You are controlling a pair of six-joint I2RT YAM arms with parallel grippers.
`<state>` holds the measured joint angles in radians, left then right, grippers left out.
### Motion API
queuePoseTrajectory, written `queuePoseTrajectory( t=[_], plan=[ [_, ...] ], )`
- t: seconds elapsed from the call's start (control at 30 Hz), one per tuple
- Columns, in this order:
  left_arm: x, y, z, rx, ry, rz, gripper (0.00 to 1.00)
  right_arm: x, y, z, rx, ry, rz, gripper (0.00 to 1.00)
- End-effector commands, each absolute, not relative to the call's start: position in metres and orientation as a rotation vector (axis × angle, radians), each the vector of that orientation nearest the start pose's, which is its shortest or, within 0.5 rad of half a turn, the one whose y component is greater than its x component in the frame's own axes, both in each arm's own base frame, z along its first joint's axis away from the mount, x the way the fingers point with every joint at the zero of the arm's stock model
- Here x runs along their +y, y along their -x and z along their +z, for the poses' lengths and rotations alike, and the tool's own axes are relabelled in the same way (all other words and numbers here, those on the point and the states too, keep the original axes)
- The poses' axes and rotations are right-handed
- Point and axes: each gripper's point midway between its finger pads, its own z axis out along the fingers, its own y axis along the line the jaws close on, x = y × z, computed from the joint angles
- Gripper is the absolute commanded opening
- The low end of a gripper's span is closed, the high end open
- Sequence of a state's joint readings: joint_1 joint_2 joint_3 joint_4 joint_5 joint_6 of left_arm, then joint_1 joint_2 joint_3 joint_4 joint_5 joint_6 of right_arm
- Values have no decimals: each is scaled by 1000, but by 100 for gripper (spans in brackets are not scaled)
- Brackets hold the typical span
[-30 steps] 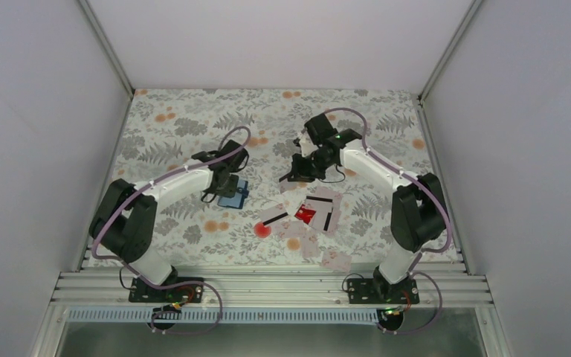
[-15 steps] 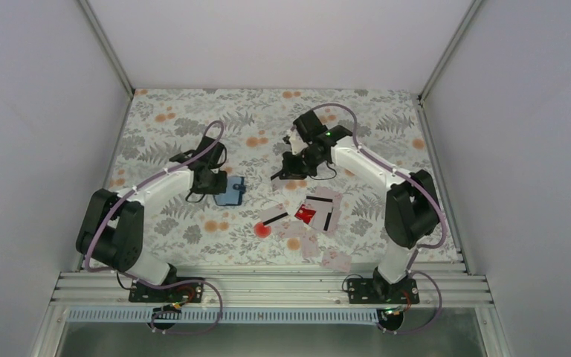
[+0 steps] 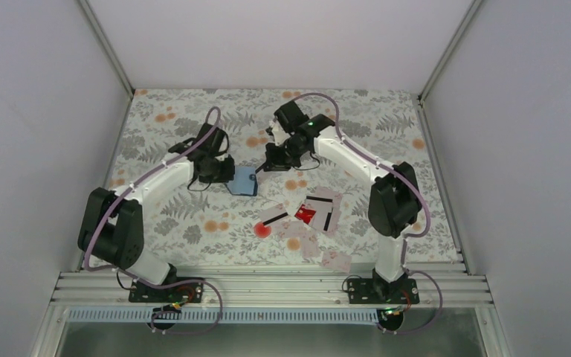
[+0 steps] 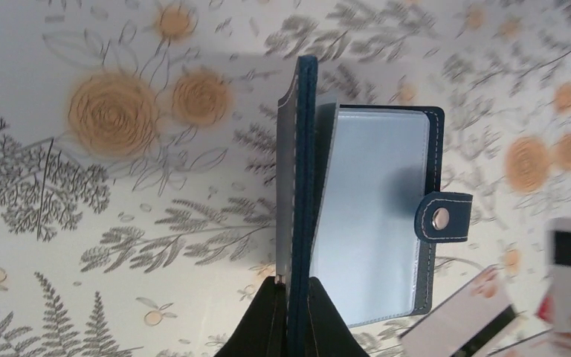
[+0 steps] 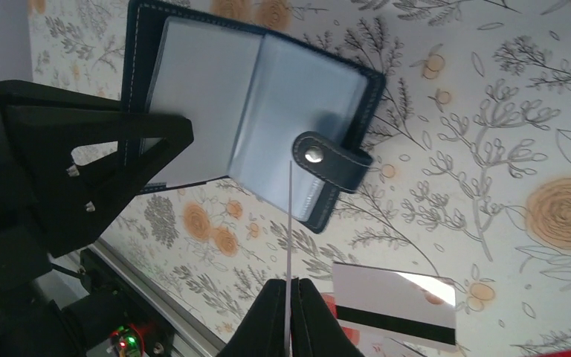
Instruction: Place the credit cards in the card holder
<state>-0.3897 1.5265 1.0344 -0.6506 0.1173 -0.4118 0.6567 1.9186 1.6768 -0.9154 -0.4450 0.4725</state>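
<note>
The navy card holder (image 3: 244, 181) lies open on the floral cloth, pale pockets up, snap tab (image 4: 442, 216) to one side. My left gripper (image 4: 294, 286) is shut on its raised cover flap (image 4: 306, 163), seen edge-on. My right gripper (image 5: 288, 291) is shut on a thin whitish card (image 5: 288, 223), seen edge-on, held above the open card holder (image 5: 268, 111) near the tab. In the top view the right gripper (image 3: 269, 158) hovers just right of the holder. Several cards, one red (image 3: 305, 216), lie in a loose pile (image 3: 320, 208) nearer the front.
A card with a black stripe (image 5: 394, 305) lies on the cloth below my right gripper. The left arm (image 5: 52, 171) shows dark at the left of the right wrist view. White walls enclose the cloth; an aluminium rail (image 3: 268, 286) runs along the front.
Both arms moved toward the middle and back. The left gripper carried the card holder right and up the table; the right gripper swung left with its card to hover beside the holder.
</note>
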Motion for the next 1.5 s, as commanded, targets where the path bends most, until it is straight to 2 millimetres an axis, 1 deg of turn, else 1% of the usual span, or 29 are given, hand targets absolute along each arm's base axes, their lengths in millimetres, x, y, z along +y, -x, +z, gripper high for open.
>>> queuePoseTrajectory(
  t=[0.0,0.1,0.13,0.2,0.3,0.43,0.5,0.6,0.67,0.73,0.83,0.93,1.0,1.07,1.17,1.33,1.47],
  plan=[
    [-166,-334,118,2733,34,-471,2,352,-310,158,2907,359,917,4],
    [-170,-342,129,2722,49,-480,2,358,-315,162,2917,359,872,4],
    [-172,-346,135,2713,50,-486,2,360,-319,167,2901,364,871,4],
    [-175,-351,139,2710,53,-486,3,362,-326,171,2889,348,859,4],
    [-180,-356,144,2707,49,-488,2,365,-334,173,2882,325,833,4],
    [-187,-361,150,2706,44,-484,2,360,-344,168,2889,279,746,4],
    [-190,-362,150,2704,39,-486,2,358,-347,162,2898,258,713,4],
    [-192,-359,140,2712,21,-502,2,355,-348,148,2918,245,674,4],
    [-193,-355,127,2729,13,-515,2,354,-348,140,2925,243,658,4],
    [-199,-352,113,2743,-5,-560,2,352,-349,134,2925,241,640,4],
    [-204,-347,90,2783,-9,-599,2,354,-350,129,2931,245,644,4],
    [-209,-345,74,2806,-10,-637,2,354,-350,121,2946,243,630,4],
    [-210,-344,65,2823,-5,-647,2,352,-350,112,2963,232,601,4],
    [-213,-342,60,2833,-4,-671,2,349,-348,103,2983,223,573,4],
    [-217,-339,57,2835,-13,-710,2,347,-345,92,3004,226,548,4],
    [-212,-334,52,2848,-27,-686,3,343,-336,73,3026,271,541,4],
    [-207,-332,52,2849,-35,-650,9,340,-327,61,3039,308,565,4]
  ],
)
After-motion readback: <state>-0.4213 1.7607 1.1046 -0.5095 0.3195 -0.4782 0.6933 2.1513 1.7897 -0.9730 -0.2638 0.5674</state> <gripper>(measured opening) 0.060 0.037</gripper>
